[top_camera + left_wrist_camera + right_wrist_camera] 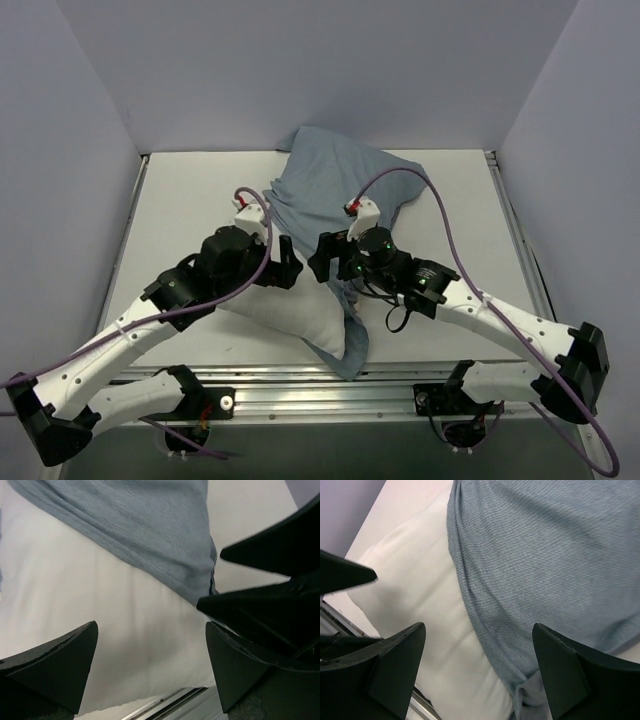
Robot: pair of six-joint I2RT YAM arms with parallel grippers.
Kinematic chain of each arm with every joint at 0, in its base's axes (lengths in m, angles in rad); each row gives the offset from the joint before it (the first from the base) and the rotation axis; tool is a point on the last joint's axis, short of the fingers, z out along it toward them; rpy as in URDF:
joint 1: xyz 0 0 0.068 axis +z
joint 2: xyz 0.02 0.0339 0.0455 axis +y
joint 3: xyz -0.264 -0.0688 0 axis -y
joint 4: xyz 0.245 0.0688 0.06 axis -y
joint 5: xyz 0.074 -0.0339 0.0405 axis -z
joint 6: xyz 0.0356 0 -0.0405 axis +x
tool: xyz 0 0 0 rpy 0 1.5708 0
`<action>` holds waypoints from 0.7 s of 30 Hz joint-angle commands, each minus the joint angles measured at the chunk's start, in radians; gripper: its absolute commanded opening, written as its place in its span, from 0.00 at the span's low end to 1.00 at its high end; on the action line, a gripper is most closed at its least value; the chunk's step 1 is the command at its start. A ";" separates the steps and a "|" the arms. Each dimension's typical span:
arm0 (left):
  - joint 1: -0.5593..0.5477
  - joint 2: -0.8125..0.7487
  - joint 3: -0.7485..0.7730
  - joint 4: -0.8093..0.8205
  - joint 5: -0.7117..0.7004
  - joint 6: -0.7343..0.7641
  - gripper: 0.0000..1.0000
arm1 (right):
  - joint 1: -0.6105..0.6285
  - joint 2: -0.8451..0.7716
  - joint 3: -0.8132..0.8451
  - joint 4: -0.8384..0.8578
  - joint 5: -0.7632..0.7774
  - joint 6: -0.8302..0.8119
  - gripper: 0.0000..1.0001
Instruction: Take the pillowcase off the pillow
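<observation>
The grey-blue pillowcase covers the far part of the white pillow, whose near end lies bare by the table's front edge. A strip of the pillowcase hangs along the pillow's right side. My left gripper is open just above the bare pillow, with the pillowcase hem beyond it. My right gripper is open over the hem, between pillowcase and pillow. Neither holds anything.
The metal rail runs along the table's front edge, right below the pillow's near end; it also shows in the left wrist view. Purple walls enclose the table on left, back and right. The two grippers are close together.
</observation>
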 commanded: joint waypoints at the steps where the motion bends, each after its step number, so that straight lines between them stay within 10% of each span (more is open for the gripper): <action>1: -0.129 0.057 0.010 -0.065 -0.125 0.053 0.97 | -0.023 -0.106 -0.036 -0.055 0.116 -0.013 0.83; 14: -0.288 0.355 0.016 -0.079 -0.353 -0.150 0.96 | -0.112 -0.230 -0.246 -0.055 0.029 0.021 0.86; 21: -0.262 0.340 -0.078 0.025 -0.316 -0.178 0.38 | -0.102 -0.166 -0.298 0.066 -0.128 0.013 0.86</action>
